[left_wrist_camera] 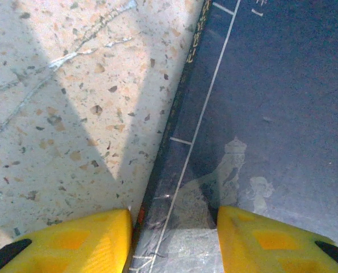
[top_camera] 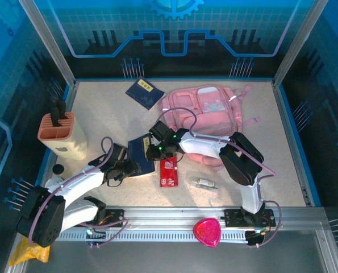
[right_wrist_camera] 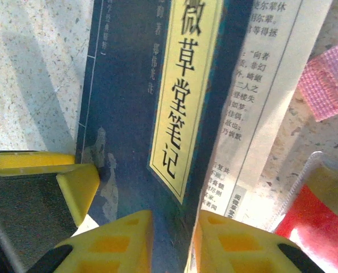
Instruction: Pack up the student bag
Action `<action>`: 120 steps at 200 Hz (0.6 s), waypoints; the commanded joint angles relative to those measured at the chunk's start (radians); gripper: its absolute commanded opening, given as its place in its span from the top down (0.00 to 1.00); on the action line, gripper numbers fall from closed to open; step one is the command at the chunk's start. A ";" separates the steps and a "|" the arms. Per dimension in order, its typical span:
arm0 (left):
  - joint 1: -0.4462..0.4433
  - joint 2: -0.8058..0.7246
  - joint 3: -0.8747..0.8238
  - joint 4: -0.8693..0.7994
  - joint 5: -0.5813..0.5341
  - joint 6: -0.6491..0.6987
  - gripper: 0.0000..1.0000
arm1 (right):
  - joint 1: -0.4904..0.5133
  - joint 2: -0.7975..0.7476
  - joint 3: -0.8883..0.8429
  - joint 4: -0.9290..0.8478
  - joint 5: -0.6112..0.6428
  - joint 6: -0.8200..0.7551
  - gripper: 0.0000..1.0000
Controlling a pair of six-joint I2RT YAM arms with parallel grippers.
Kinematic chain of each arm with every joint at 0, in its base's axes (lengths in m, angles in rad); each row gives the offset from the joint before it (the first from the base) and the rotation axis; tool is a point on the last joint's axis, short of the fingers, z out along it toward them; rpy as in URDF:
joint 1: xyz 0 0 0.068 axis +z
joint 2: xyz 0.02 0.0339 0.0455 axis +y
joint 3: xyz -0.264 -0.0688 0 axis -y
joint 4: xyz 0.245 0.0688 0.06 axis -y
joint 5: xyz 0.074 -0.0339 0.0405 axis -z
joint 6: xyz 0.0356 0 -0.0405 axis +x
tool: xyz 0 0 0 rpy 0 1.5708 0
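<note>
Top: student bag [top_camera: 205,108] lies at the far centre-right of the table [top_camera: 100,119]; left gripper [top_camera: 126,166] and right gripper [top_camera: 157,149] meet at a dark blue book [top_camera: 140,153].
Left wrist: jaws apart, straddling the book's spine edge.
Right wrist: fingers [right_wrist_camera: 112,244] narrow about the cover edge; clamped or not, cannot tell.

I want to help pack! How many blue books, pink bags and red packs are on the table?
Blue books: 2
Pink bag: 1
Red pack: 1
Total: 4
</note>
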 commanded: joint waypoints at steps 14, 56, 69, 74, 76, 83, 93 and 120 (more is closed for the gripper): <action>-0.036 0.037 -0.032 0.084 0.087 -0.007 0.55 | -0.002 0.010 -0.007 0.040 -0.079 0.023 0.76; -0.044 0.025 -0.049 0.123 0.096 -0.029 0.57 | -0.003 0.040 -0.008 0.046 -0.081 0.006 0.75; -0.047 0.034 -0.045 0.123 0.098 -0.028 0.57 | -0.003 0.044 -0.010 0.053 -0.087 0.006 0.73; -0.048 0.038 -0.043 0.119 0.092 -0.030 0.57 | -0.002 0.044 -0.010 0.055 -0.087 0.005 0.73; -0.048 0.037 -0.042 0.117 0.090 -0.030 0.57 | -0.002 0.045 -0.009 0.054 -0.089 0.005 0.73; -0.048 0.038 -0.043 0.116 0.085 -0.030 0.57 | -0.002 0.044 -0.007 0.054 -0.093 0.002 0.74; -0.048 0.038 -0.045 0.121 0.085 -0.032 0.58 | -0.003 0.040 -0.009 0.052 -0.089 -0.002 0.76; -0.048 0.030 -0.044 0.118 0.082 -0.032 0.57 | -0.007 0.020 -0.033 0.086 -0.106 -0.004 0.86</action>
